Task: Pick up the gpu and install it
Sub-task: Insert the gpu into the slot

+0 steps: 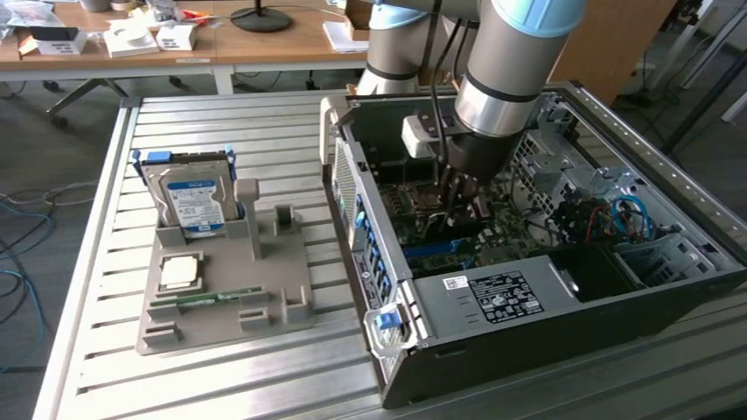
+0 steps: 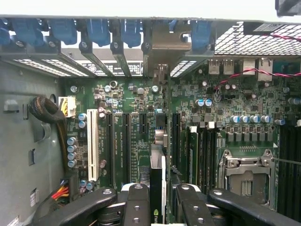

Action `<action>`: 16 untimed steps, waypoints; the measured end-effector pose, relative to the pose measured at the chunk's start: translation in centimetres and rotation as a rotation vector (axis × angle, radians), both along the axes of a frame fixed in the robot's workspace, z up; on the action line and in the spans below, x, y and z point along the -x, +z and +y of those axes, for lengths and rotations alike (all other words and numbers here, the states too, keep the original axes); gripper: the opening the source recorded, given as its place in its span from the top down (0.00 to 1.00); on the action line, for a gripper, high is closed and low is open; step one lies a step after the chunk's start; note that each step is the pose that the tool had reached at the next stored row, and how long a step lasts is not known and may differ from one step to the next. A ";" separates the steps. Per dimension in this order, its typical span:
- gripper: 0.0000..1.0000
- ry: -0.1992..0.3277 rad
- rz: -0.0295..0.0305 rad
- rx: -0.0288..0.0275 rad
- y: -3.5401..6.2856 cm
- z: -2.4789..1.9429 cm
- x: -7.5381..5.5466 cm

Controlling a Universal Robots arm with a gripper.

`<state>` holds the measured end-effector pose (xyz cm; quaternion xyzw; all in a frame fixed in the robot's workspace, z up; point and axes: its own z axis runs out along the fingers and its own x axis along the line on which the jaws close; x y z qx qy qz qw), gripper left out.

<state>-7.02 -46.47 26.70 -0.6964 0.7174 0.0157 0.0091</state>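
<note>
In the exterior view, a computer case (image 1: 491,297) lies open on its side on a slatted metal table (image 1: 233,122). The arm (image 1: 513,61) comes in from twelve o'clock and reaches down into the case. Its claw (image 1: 457,206) is low over the green circuit board (image 1: 513,232), near the middle of the open bay.

At nine o'clock from the case, well apart from it, a grey holder (image 1: 222,324) rests on the table. A hard drive (image 1: 192,199) with a blue-white label stands upright at the holder's twelve o'clock end. A square processor chip (image 1: 178,273) lies flat below the drive. A narrow green memory stick (image 1: 216,300) lies at about five o'clock from the chip. A wooden desk (image 1: 268,44) with small items on it runs across the background at eleven o'clock.

In the wrist view, the claw (image 2: 159,207) is pinching the graphics card (image 2: 157,181), with black fingers (image 2: 136,207) pressed in on both sides. The card stands on edge over the circuit board (image 2: 221,117), in line with the long black slots. It points towards a metal bracket (image 2: 165,44) at the case's rear wall. I cannot tell whether the card is fully seated.

A white slot (image 2: 92,143) runs parallel to the card on one side, with two black slots between them. The empty processor socket (image 2: 244,172) lies on the other side. Blue clips (image 2: 96,30) line the rear wall.
</note>
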 end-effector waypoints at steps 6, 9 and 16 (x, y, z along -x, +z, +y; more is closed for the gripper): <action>0.74 0.000 -0.0004 0.0000 -0.17 0.00 0.0; 0.74 0.000 -0.0007 0.0001 -0.31 0.00 0.1; 0.74 0.000 -0.0008 -0.0002 -0.40 0.00 0.1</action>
